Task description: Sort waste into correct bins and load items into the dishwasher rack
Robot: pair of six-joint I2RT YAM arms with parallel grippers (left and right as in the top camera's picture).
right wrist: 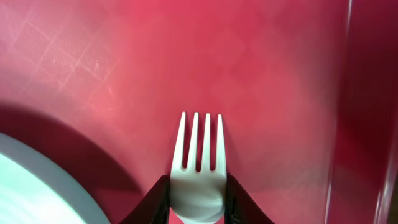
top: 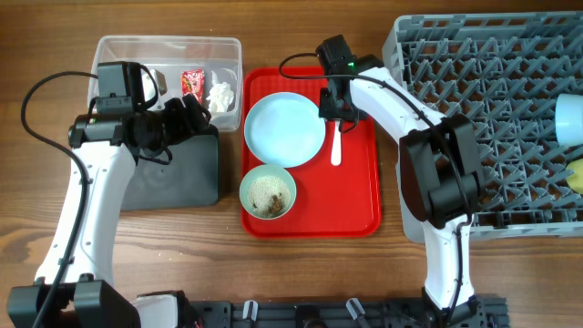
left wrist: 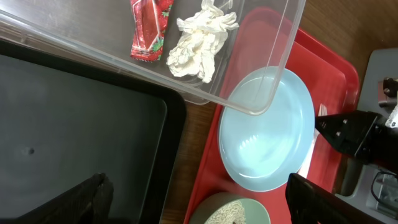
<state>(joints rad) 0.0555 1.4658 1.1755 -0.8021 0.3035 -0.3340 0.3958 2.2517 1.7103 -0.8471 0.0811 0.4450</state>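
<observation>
My right gripper (top: 335, 107) is shut on the head of the white fork (right wrist: 199, 155), low over the red tray (top: 360, 182); the fork's handle (top: 336, 148) trails toward the front. The light blue plate (top: 284, 128) lies just to its left. The pale green bowl (top: 268, 191) holds whitish scraps. My left gripper (top: 189, 114) is open and empty at the edge between the clear tub (top: 123, 50) and the black tray (top: 178, 173). The red wrapper (left wrist: 149, 28) and the white tissue (left wrist: 199, 40) lie in the tub. The spoon is out of view.
The grey dishwasher rack (top: 483, 100) fills the right side, with a light blue bowl (top: 569, 117) and a yellow cup (top: 577, 175) at its right edge. My right arm reaches from the rack's front across the tray. Bare wooden table shows at the front left.
</observation>
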